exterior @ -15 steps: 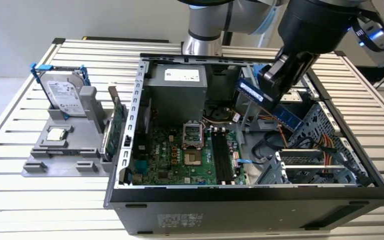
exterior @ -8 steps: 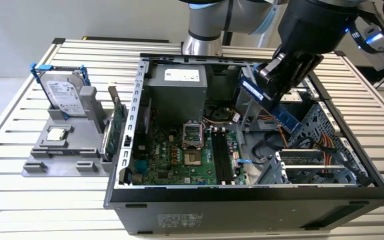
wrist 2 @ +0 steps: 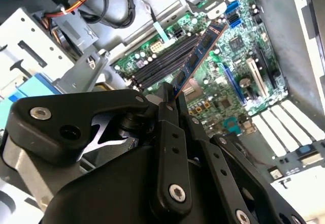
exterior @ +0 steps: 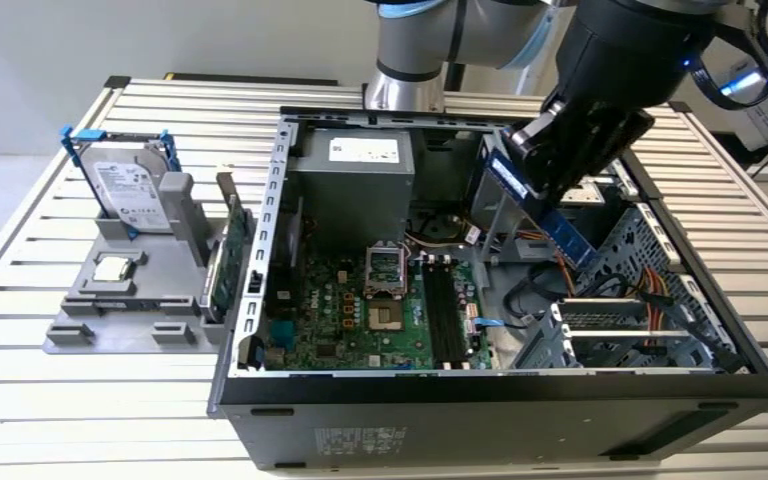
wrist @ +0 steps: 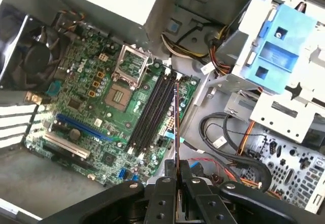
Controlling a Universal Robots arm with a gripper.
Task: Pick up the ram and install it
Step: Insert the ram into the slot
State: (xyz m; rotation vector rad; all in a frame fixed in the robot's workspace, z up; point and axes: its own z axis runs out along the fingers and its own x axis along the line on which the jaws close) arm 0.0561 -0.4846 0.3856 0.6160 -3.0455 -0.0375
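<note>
My gripper [exterior: 554,185] hangs over the open computer case [exterior: 491,385], shut on the ram [exterior: 568,222], a thin blue circuit-board stick that slants downward from the fingers. In the second wrist view the ram [wrist 2: 199,54] sticks out from between the black fingers [wrist 2: 170,132] toward the motherboard. The first wrist view shows the ram [wrist: 176,125] edge-on, held above and slightly beside the black memory slots [wrist: 152,112]. Those slots [exterior: 446,312] lie on the green motherboard [exterior: 344,320], and the stick is well above them, not touching.
At the exterior view's left, a grey fixture [exterior: 117,310] carries a silver hard drive with blue rails [exterior: 131,185] and a green card on edge [exterior: 231,262]. A power supply [exterior: 351,165], the metal drive cage [exterior: 624,325], a blue caddy [wrist: 282,51] and loose cables [wrist: 228,142] crowd the case.
</note>
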